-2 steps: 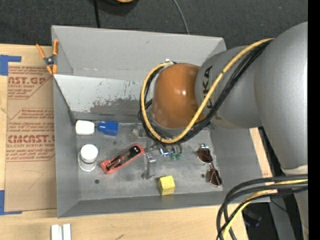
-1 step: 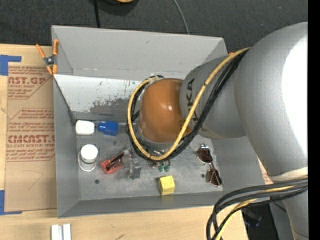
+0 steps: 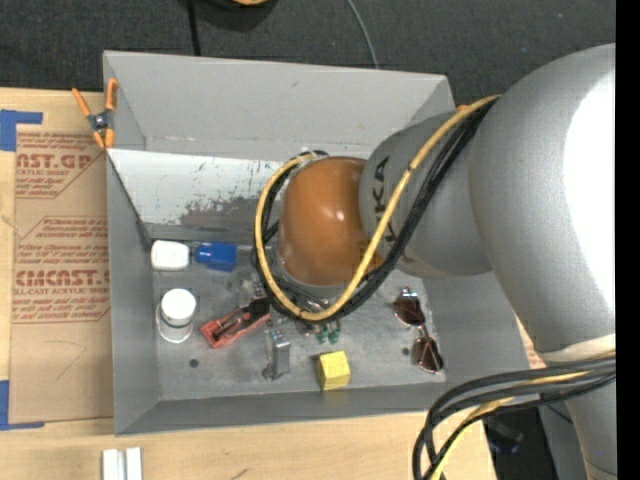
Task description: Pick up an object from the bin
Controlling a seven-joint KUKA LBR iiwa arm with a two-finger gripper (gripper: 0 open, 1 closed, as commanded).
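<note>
**Bin pick: gripper low over mid floor**

Gripper (image 3: pixel 275 356) down over the middle of the bin (image 3: pixel 200 178), behind red clip (image 3: pixel 235 324) and yellow block (image 3: pixel 333 369); seems to touch neither; open or clenched — cannot tell. Block likely the easier take: light, stiff, not fragile; grip across two opposite flat faces. Clip lies flat and thin; take it by the handle — may slip.

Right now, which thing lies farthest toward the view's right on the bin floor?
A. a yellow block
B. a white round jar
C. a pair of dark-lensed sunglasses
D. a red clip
C: the sunglasses lie farthest right, beyond the yellow block; the white jar and the red clip sit well to the left.
</note>
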